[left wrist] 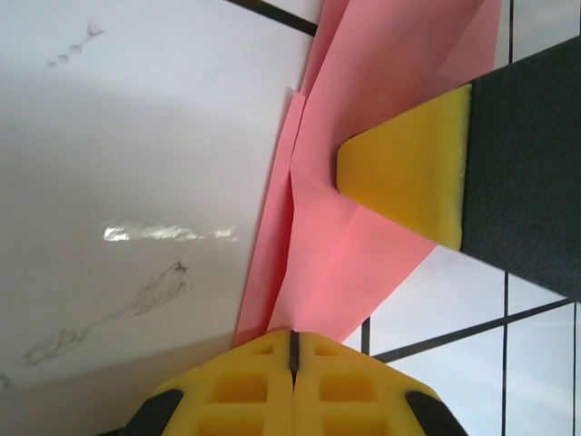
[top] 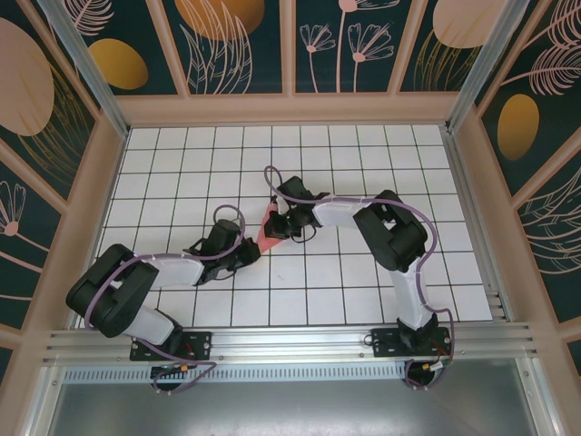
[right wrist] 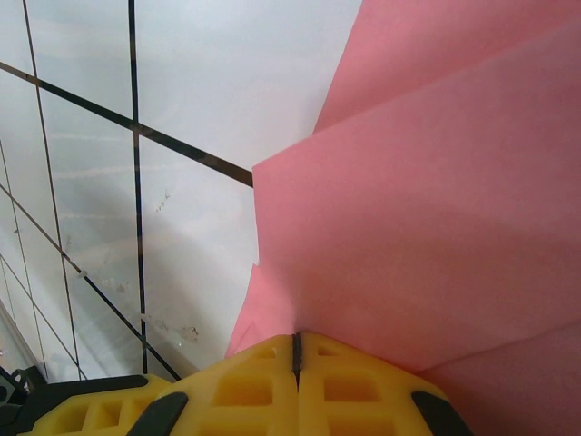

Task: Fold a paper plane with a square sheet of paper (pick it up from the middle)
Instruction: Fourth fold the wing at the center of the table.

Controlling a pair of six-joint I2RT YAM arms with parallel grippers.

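The salmon-pink sheet of paper is folded into a narrow, pointed paper plane shape and is held between the two arms at mid-table. My left gripper is shut on its near end. In the left wrist view the yellow jaws meet on the paper, which has a centre crease. My right gripper is shut on the other side. Its jaws pinch layered pink folds. One right fingertip rests against the paper in the left wrist view.
The white gridded tabletop stretches all around the paper. Wooden walls with dark floral panels close in the back and sides. An aluminium rail with both arm bases runs along the near edge.
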